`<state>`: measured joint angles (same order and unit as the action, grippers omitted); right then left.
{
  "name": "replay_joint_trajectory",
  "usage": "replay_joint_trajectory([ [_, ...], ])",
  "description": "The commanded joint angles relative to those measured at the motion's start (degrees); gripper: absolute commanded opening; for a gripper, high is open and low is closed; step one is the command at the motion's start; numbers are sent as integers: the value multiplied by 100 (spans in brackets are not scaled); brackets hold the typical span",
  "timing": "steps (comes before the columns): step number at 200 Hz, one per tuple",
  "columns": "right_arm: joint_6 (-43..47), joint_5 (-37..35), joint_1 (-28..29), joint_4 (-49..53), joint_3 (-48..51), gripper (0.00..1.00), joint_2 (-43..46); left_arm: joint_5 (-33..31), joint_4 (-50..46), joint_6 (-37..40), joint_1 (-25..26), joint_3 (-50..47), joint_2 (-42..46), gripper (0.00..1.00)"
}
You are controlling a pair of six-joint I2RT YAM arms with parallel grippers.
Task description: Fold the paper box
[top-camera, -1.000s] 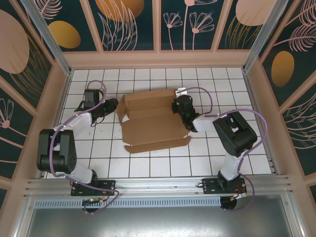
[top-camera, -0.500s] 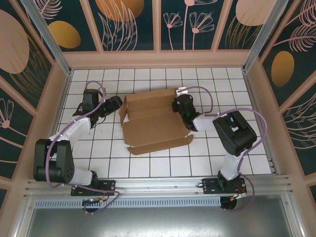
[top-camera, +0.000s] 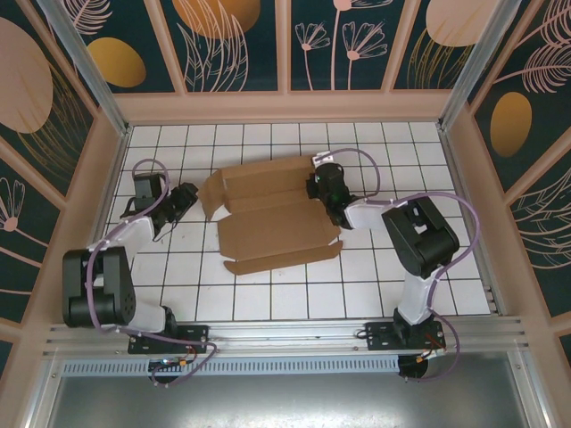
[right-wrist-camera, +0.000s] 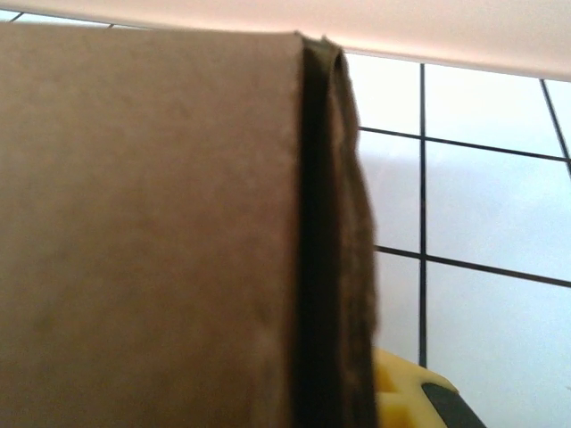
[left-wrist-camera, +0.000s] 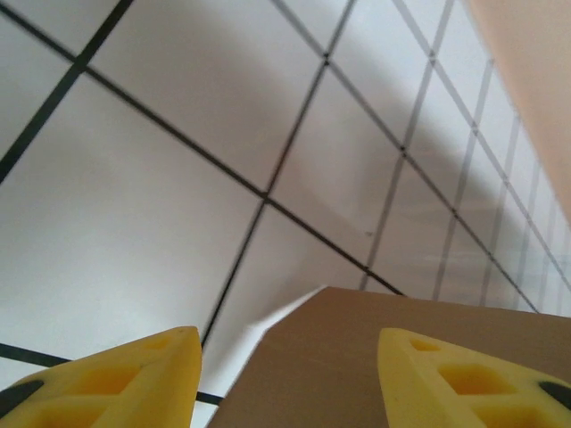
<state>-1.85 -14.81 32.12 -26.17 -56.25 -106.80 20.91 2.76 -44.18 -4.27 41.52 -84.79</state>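
Note:
The paper box [top-camera: 268,218] is a brown die-cut cardboard sheet, partly folded, lying mid-table with its back wall raised and its front flap [top-camera: 284,257] flat. My right gripper [top-camera: 318,187] is at the box's right end. In the right wrist view the doubled cardboard wall [right-wrist-camera: 330,267] stands between the jaws, with one yellow finger [right-wrist-camera: 412,394] showing beside it and the other hidden. My left gripper [top-camera: 185,198] is open, just left of the box's left flap [top-camera: 211,191]. In the left wrist view that flap's corner [left-wrist-camera: 375,348] lies between the yellow fingers [left-wrist-camera: 116,379].
White tiled tabletop [top-camera: 268,294] with black grid lines, enclosed by a low tan wall [top-camera: 285,107] at the back and sides. An aluminium rail [top-camera: 285,334] runs along the near edge by the arm bases.
The box has slid left with my right gripper on its right end. My left gripper has pulled back to the left, and the left flap now leans outward.

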Motion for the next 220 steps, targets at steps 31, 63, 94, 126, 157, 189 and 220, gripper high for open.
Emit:
replay_joint_trajectory([
  [31, -97, 1144, -297, 2113, -420, 0, -408, 410, 137, 366, -56, 369, -393, 54],
  [63, -106, 1298, -373, 2248, -578, 0, -543, 736, 348, 548, -36, 194, -178, 55],
  [94, -105, 1368, -355, 2266, -622, 0, -672, 779, 364, 720, 206, 321, 47, 56],
  [126, -139, 1371, -355, 2287, -651, 0, -774, 433, -66, 1051, 703, 564, 277, 56],
  [157, -182, 1367, -355, 2251, -629, 0, -801, 174, -272, 1000, 827, 498, 583, 57],
  [189, -215, 1367, -355, 2203, -606, 0, -801, 175, -401, 1193, 924, 406, 679, 59],
  [220, -226, 1367, -356, 2168, -571, 0, -814, 58, -492, 1399, 1047, 315, 702, 60],
])
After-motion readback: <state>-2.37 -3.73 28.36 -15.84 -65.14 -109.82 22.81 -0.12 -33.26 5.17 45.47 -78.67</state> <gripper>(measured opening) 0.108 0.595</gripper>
